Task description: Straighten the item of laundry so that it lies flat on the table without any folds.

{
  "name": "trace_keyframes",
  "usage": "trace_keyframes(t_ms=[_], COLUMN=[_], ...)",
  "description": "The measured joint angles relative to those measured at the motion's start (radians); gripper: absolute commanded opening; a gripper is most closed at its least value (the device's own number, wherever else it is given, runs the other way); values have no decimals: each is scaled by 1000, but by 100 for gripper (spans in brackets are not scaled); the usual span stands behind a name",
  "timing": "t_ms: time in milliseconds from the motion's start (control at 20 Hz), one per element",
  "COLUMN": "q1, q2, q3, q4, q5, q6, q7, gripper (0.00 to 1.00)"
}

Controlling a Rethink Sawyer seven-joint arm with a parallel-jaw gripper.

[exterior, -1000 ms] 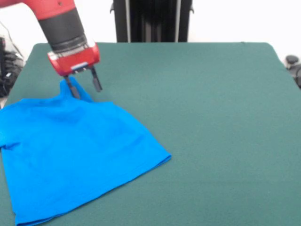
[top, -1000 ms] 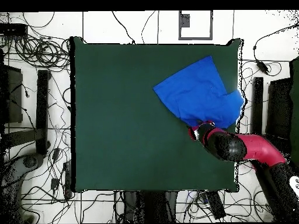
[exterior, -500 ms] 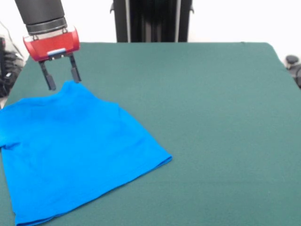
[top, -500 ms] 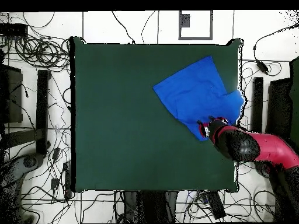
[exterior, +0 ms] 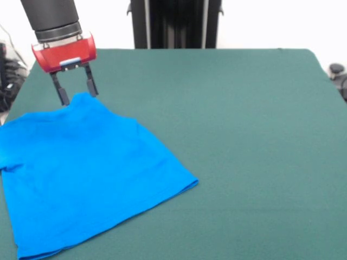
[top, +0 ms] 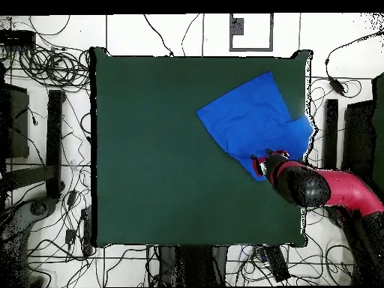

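One edge of the T-shirt runs off frame; the end effector hangs spread, empty, above its far corner.

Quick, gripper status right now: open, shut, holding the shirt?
Gripper: open, holding nothing; it hangs at the far corner of the blue T-shirt, which lies on the table.
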Motion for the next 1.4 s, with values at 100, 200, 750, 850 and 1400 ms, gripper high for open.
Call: trace_keyframes(t_ms=[100,200,750,850,1400], q1=[1,2,36,49,123], q2=[0,0,1,1,1], q3=[0,0,-21,-31,-88], q4=[0,0,1,1,1], q5=[0,0,-4,-5,-5], q6=[0,0,-42,-53,-114], q7=[0,0,0,0,0], gripper=[100,100,100,100,100])
